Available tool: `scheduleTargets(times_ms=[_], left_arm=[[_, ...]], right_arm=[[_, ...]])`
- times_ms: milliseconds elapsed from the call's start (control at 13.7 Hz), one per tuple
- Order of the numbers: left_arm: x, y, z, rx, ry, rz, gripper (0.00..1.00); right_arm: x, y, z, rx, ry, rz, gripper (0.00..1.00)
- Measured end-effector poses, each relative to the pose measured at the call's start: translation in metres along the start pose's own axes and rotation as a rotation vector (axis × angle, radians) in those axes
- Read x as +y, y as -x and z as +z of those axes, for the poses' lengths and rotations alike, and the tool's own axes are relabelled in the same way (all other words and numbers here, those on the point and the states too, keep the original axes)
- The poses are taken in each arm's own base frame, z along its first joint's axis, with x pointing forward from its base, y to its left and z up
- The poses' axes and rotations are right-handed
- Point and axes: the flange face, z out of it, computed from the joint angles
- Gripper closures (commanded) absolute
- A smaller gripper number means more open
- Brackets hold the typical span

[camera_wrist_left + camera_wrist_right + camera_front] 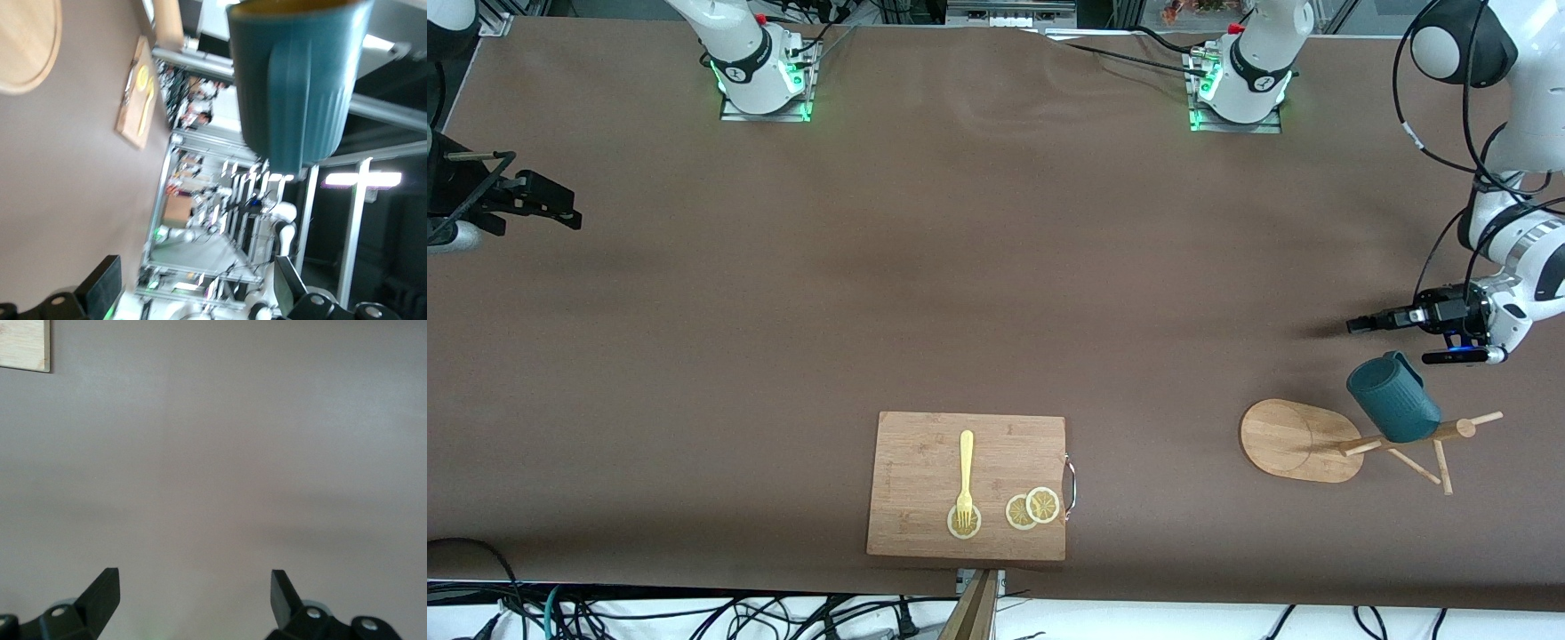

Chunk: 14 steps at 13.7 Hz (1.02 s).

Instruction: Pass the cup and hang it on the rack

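Note:
The dark teal cup [1394, 400] hangs on a peg of the wooden rack [1294, 440] at the left arm's end of the table. My left gripper [1356, 325] is open and empty, apart from the cup and just above it. In the left wrist view the cup [293, 80] shows with its handle facing the camera, well clear of my left gripper [197, 287], and the rack's oval base [23, 40] is in the corner. My right gripper [569, 213] waits open and empty over bare table at the right arm's end; it also shows in the right wrist view [193, 587].
A wooden cutting board [967, 484] with a metal handle lies near the table's front edge, with a yellow fork [965, 476] and lemon slices [1032, 508] on it. Its corner shows in the right wrist view [23, 343].

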Motion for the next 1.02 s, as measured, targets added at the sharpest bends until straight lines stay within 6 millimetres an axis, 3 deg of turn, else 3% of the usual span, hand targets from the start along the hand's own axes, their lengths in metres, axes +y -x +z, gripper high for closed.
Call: scheduleTargets(times_ms=[366,585,805,1024], left_arm=[[0.071,0.045,-0.007,-0.277,-0.297,-0.033,0.0],[0.11,0.06,-0.006,-0.347,-0.432,-0.022,0.0],[0.163,0.061,0.02,-0.364,-0.608,0.016,0.0],[0.212,0.052,0.065,-0.355,-0.837,0.086,0.0]], right_arm=[[0.0,0.0,0.0,0.0,0.0,0.001,0.0],[0.0,0.0,0.0,0.0,0.0,0.001,0.0],[0.001,0.0,0.0,0.0,0.0,0.001,0.0],[0.001,0.0,0.0,0.0,0.0,0.001,0.0]])
